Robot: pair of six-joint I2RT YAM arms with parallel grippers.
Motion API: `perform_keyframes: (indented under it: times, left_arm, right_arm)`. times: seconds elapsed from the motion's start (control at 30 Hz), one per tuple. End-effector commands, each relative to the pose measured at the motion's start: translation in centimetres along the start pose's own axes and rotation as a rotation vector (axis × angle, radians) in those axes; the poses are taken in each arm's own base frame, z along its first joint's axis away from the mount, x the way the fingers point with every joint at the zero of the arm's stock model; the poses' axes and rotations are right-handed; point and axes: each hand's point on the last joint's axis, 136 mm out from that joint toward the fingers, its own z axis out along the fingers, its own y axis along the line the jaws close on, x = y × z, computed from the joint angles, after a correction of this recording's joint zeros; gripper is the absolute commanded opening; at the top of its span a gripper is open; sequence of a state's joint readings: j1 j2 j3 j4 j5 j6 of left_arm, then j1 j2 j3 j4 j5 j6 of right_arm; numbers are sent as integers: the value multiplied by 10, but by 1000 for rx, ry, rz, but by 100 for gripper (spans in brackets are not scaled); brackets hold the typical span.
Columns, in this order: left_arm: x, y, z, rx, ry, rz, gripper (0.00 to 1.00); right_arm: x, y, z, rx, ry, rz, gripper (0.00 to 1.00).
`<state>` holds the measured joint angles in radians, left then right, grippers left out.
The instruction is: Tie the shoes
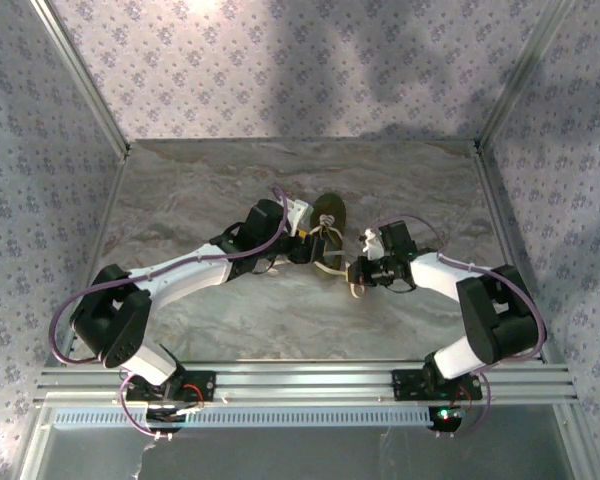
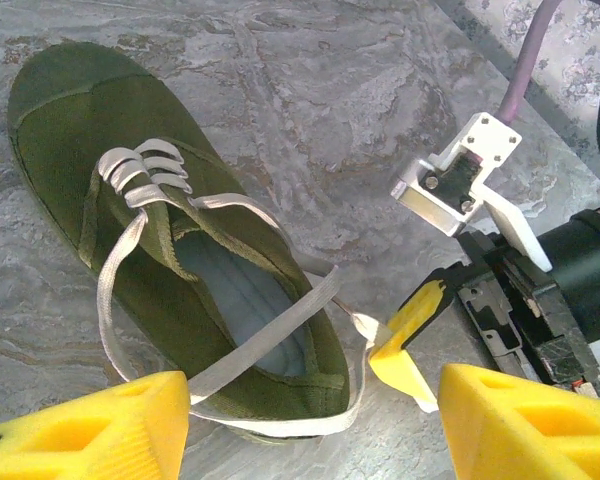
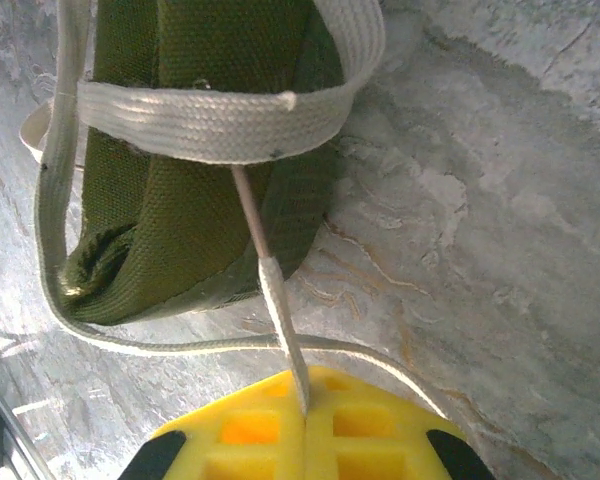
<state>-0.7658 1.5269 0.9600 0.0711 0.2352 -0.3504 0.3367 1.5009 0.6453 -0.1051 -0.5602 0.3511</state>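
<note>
Seen from above, a small olive-green shoe (image 1: 329, 213) lies near the middle of a grey marbled tabletop (image 1: 210, 180), its toe toward 12 o'clock and its heel toward 6 o'clock. Two white robot arms reach in from the near edge and meet at the shoe, the left one from 8 o'clock and the right one from 4 o'clock.

The left claw (image 2: 315, 400) hangs over the heel end of the shoe. Its two yellow fingers (image 2: 80, 430) are spread wide apart and grip nothing. From the left wrist camera, the toe points to 10 o'clock and the dark opening with its pale insole faces up.

The white laces (image 2: 140, 170) are threaded in short rungs near the toe. From there the loose ends trail out, one in a long loop down the shoe's 8 o'clock side and one slanting across the opening and past the heel.

The right claw (image 3: 305, 405) sits just beside the heel, at about 4 o'clock from it. Its yellow fingers are pressed together, pinching the thin tip of one lace. A flat band of lace wraps across the heel above it.
</note>
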Motion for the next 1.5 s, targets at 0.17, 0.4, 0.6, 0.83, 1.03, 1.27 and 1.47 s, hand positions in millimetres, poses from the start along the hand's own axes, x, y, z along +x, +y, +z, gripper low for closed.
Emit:
perform_keyframes:
  times: [0.17, 0.4, 0.6, 0.83, 1.03, 1.27, 1.47]
  left_arm:
    - [-2, -2, -1, 9, -11, -17, 66]
    - [-2, -2, 0, 7, -10, -22, 66]
    - [-1, -2, 3, 14, -5, -51, 65]
    - [-2, 0, 10, 9, 0, -134, 65]
    - [-3, 6, 18, -4, -2, -217, 66]
    - [-7, 15, 26, -16, -19, -315, 65]
    - [-18, 22, 29, -11, -61, -389, 54]
  right_arm:
    - [-16, 17, 12, -17, -20, -46, 0]
    - [-23, 8, 6, 32, -113, -47, 0]
    - [-35, 6, 0, 44, -202, -80, 0]
    - [-45, 13, -4, 22, -263, -173, 0]
    - [-52, 15, -4, 26, -300, -245, 0]
    - [-59, 21, -7, 18, -351, -321, 0]
    - [-65, 32, -6, -10, -381, -389, 0]
